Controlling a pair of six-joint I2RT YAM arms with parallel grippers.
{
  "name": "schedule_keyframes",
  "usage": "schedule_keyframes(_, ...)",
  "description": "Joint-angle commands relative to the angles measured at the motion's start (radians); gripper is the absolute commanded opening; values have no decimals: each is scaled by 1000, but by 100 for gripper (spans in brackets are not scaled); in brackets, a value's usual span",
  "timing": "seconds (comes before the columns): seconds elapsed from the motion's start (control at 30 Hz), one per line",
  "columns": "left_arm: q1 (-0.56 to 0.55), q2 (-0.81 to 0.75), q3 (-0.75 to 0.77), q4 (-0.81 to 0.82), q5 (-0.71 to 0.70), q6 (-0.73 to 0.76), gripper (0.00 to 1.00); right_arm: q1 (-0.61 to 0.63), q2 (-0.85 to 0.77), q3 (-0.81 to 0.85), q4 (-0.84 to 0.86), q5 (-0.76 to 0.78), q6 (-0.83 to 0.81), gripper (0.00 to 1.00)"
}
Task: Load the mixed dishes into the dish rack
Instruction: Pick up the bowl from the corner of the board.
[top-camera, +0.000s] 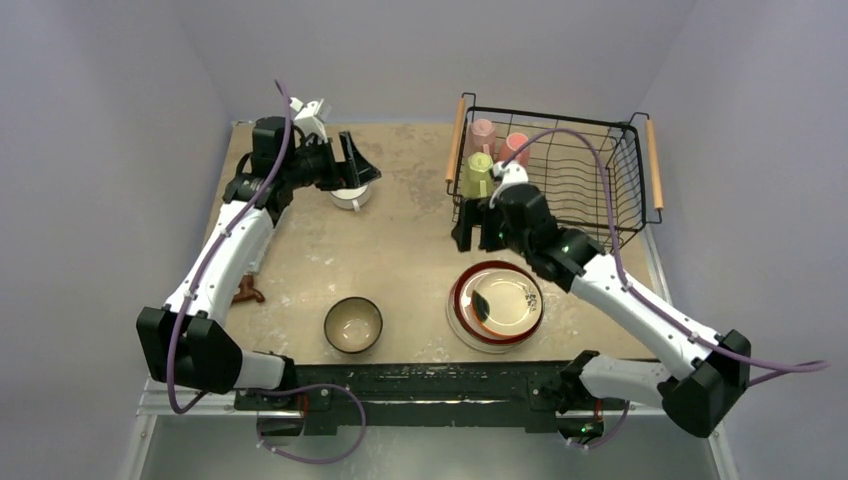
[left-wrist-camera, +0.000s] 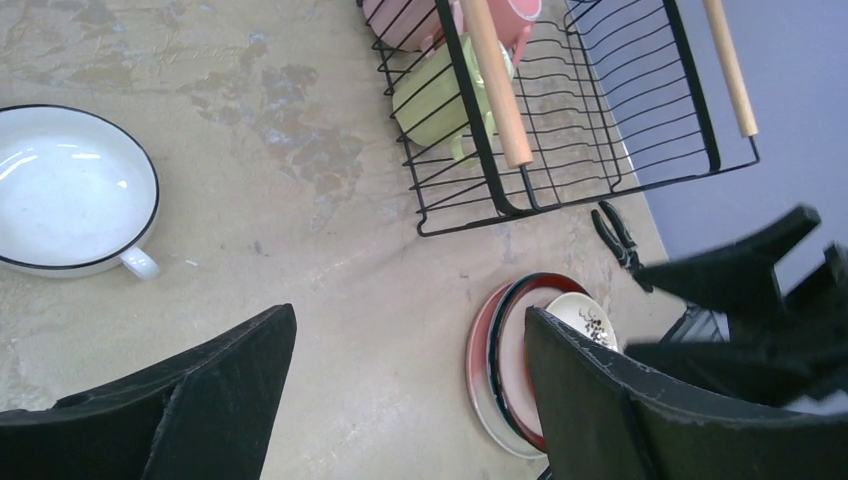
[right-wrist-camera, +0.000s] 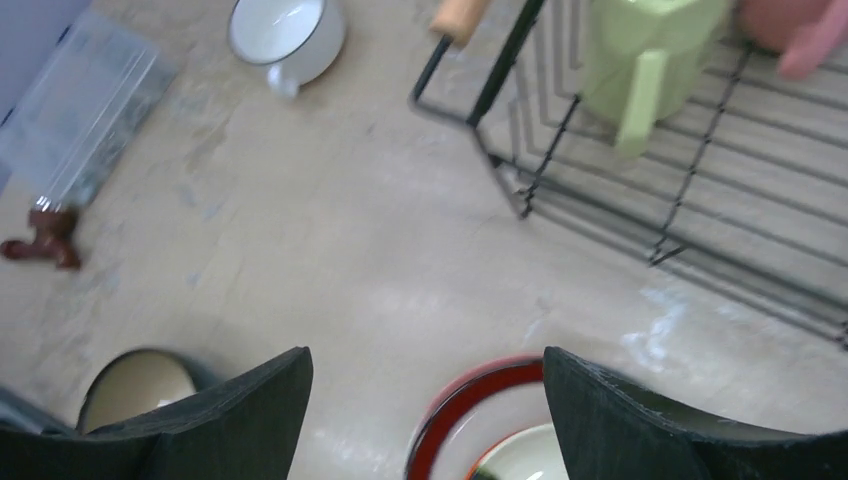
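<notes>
Black fingers of the left gripper (left-wrist-camera: 408, 330) and right gripper (right-wrist-camera: 428, 370) stand wide apart, empty. Only the left wrist view shows the pliers (left-wrist-camera: 612, 232) just below the dish rack (top-camera: 590, 175). The rack sits upper right overhead, its length running left-right with wooden handles at both ends.

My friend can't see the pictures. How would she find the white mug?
Start at the black wire dish rack, far right, then look left. The white mug sits alone on the tabletop, black-rimmed, unlike the coloured mugs inside the rack.

Even light; right-wrist view seemingly blurred
</notes>
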Motion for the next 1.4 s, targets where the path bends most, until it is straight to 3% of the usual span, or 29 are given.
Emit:
schedule_keyframes(0.0, -43, 37, 66, -74, -77, 97, 83, 182, -90, -128, -14, 47, 176, 85)
schedule_keyframes(0.2, -197, 43, 94, -205, -221, 240, 84, 454, -132, -266, 20, 97, 352, 85)
schedule_keyframes(0.37, -395, 14, 84, -260, -478, 392, 86, 586, -92, -345, 120, 96, 427, 85)
schedule_keyframes(0.5, -497, -14, 39, -266, -601, 427, 88, 644, -126, -403, 168, 132, 464, 85)
schedule_keyframes(0.67, -513, -107, -41, -341, -545, 263, 85, 650, -265, -522, 205, 157, 494, 88)
schedule_keyframes(0.9, -514, -482, -405, -342, -407, -26, 80, 649, -382, -538, 128, 240, 462, 92)
schedule_keyframes(1.07, -523, -669, -605, -338, -360, -184, 75, 650, -442, -612, 205, 237, 484, 94)
schedule_keyframes(1.2, -578, -681, -650, -345, -383, -233, 70, 650, -472, -655, 260, 207, 490, 95)
schedule_keyframes(1.37, -725, -555, -624, -408, -586, -264, 69, 650, -509, -662, 233, 214, 490, 95)
